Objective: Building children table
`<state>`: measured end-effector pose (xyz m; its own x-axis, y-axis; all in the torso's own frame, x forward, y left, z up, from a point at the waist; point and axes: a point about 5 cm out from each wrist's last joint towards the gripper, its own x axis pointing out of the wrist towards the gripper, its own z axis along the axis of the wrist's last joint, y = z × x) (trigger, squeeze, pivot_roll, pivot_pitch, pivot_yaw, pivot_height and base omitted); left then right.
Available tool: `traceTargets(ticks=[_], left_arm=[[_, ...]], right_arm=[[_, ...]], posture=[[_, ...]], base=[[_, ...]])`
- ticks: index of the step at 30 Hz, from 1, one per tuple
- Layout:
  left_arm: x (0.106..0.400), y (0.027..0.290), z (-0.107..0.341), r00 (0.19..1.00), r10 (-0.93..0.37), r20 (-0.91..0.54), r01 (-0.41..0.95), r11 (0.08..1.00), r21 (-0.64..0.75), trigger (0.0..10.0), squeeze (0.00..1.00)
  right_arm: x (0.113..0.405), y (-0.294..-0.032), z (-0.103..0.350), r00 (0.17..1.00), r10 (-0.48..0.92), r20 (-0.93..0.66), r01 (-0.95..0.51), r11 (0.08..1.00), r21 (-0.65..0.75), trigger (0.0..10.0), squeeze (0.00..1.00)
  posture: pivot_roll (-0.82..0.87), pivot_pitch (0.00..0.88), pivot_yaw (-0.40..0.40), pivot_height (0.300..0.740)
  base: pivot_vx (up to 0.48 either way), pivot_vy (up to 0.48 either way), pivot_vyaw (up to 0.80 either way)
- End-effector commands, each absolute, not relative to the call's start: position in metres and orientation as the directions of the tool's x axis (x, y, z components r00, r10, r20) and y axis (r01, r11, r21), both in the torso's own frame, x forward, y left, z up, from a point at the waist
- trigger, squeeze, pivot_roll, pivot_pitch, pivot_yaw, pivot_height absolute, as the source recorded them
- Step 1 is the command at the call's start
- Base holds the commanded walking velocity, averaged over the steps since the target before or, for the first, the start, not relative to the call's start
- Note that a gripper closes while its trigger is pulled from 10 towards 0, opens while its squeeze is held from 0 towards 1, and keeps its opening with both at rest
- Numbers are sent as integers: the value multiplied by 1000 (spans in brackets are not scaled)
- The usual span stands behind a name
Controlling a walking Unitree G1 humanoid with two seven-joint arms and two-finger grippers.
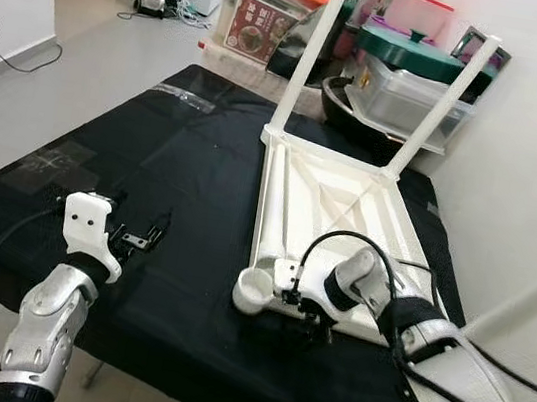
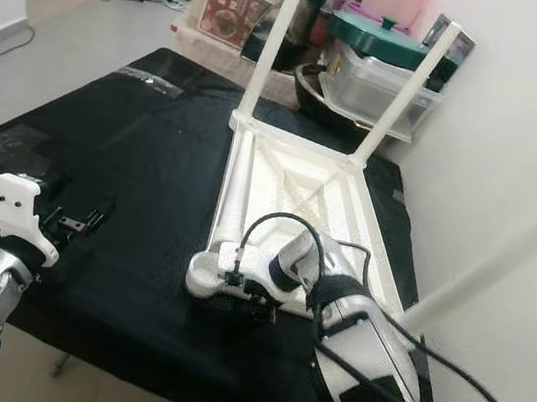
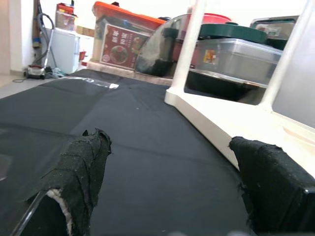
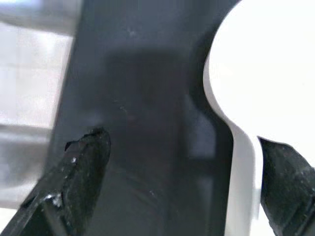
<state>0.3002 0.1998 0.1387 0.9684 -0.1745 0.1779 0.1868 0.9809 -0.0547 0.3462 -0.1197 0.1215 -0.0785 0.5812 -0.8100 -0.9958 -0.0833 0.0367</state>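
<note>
From the left eye view: the white children's table [image 1: 345, 197] lies upside down on the black-covered bench [image 1: 182, 168], two legs [image 1: 308, 55] fitted at its far end and sticking up toward the stacked storage boxes [image 1: 406, 95] by the wall. Another leg [image 1: 270, 222] lies flat along the table's left edge, with the table's round open socket at the near corner. The right claw [image 1: 311, 321] sits low at that near edge, just beside the round socket; whether it is open I cannot tell here. The left claw [image 1: 147, 234] hovers over the cloth, well apart from the table.

Right eye view: same layout, right arm bent in toward the near corner.

Left wrist view: the left claw's padded fingers [image 3: 83, 172] stand wide apart, nothing between them, the table's rim ahead.

Right wrist view: fingers [image 4: 81, 172] spread, the table's white rim lying between them, not clamped.
</note>
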Motion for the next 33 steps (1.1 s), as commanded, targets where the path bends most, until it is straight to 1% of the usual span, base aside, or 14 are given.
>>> traceTargets(ticks=[1,3,4,6,7,8,10,11,12,18,25,31,32,33], left_arm=[[299,194,139,964,-189,188,204,977,-64,10000,0],[299,194,139,963,-191,188,207,976,-67,10000,0],[300,195,139,962,-195,189,212,975,-74,10000,0],[300,195,139,962,-195,189,212,975,-74,10000,0],[301,195,139,962,-197,190,215,973,-80,10000,0],[301,195,139,962,-197,190,215,973,-80,10000,0],[302,194,140,961,-201,190,220,972,-84,10000,0],[302,194,140,961,-202,190,221,972,-83,10000,0],[302,194,140,961,-202,190,221,972,-83,10000,0],[301,195,140,962,-196,191,215,973,-82,10000,0],[301,194,140,962,-195,191,214,974,-79,10000,0],[300,195,140,962,-196,192,214,974,-79,10000,0],[299,195,140,962,-193,195,211,974,-77,10000,0],[299,195,140,962,-193,195,211,974,-77,10000,0]], right_arm=[[336,-121,110,-174,580,-796,-985,-113,133,10000,0],[331,-115,115,-185,616,-766,-982,-140,125,10000,0],[324,-102,119,-147,668,-730,-988,-128,81,10000,0],[324,-102,119,-147,668,-730,-988,-128,81,10000,0],[318,-90,121,-97,710,-698,-994,-104,33,10000,0],[318,-90,121,-97,710,-698,-994,-104,33,10000,0],[322,-64,123,24,774,-632,-1000,15,-20,10000,0],[324,-53,125,51,790,-611,-999,48,-21,10000,0],[324,-53,125,51,790,-611,-999,48,-21,10000,0],[325,-15,134,95,847,-523,-995,91,-34,10000,0],[319,-13,135,122,842,-525,-992,113,-49,10000,0],[318,-30,137,144,822,-550,-989,137,-54,10000,0],[325,-41,144,188,819,-542,-982,177,-72,10000,0],[325,-41,144,188,819,-542,-982,177,-72,10000,0]], posture=[[128,0,-246,740],[113,0,-236,740],[100,0,-225,740],[100,0,-225,740],[94,0,-217,740],[94,0,-217,740],[98,0,-218,740],[103,0,-221,740],[103,0,-221,740],[110,0,-226,740],[120,0,-230,740],[113,0,-228,740],[105,0,-227,740],[105,0,-227,740]], base=[[0,0,0],[0,0,0],[0,0,0],[0,0,0],[0,0,0],[0,0,0],[0,0,0],[0,0,0],[0,0,0],[0,0,0],[0,0,0],[0,0,0],[0,0,0],[0,0,0]])
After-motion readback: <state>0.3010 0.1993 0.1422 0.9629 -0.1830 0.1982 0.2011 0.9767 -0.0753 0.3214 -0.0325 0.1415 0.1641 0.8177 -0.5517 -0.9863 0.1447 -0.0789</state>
